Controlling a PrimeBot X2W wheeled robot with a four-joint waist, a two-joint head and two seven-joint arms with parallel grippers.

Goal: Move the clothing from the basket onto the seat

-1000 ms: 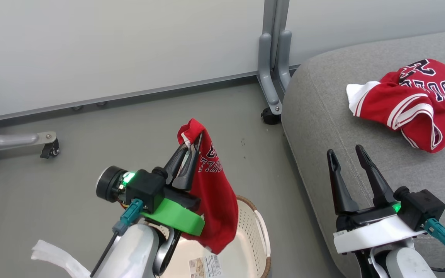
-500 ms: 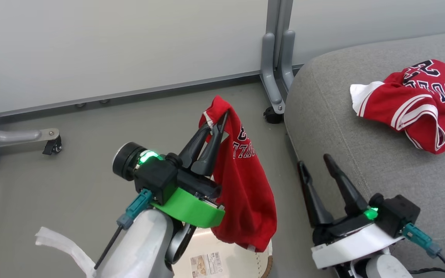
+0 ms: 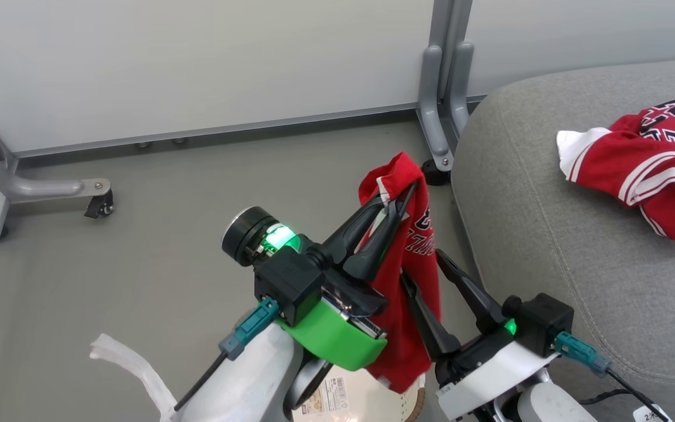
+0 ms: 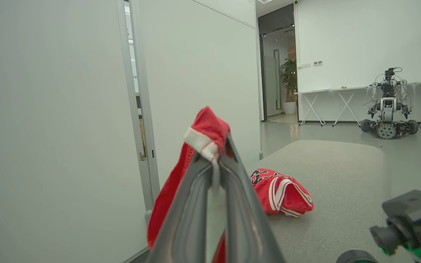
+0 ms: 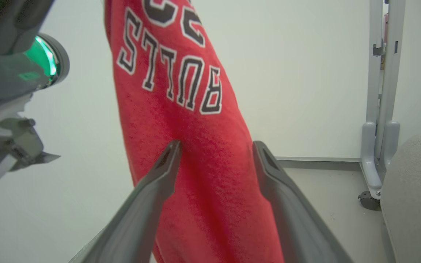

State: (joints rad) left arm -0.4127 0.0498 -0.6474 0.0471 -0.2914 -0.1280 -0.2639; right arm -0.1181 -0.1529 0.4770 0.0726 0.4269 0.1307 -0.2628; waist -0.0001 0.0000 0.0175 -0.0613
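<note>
My left gripper (image 3: 405,190) is pinched tight on the white-trimmed top edge of one red garment (image 3: 402,340). The cloth hangs straight down from the fingertips, long axis vertical, BULLS lettering upside down, its lower end just over the basket (image 3: 384,401). My right gripper (image 3: 420,265) is spread wide and holds nothing, with the hanging cloth right at its fingertips, though I cannot tell if they touch it. The other red garment (image 3: 654,170) lies crumpled on the seat (image 3: 548,246), well beyond it.
</note>
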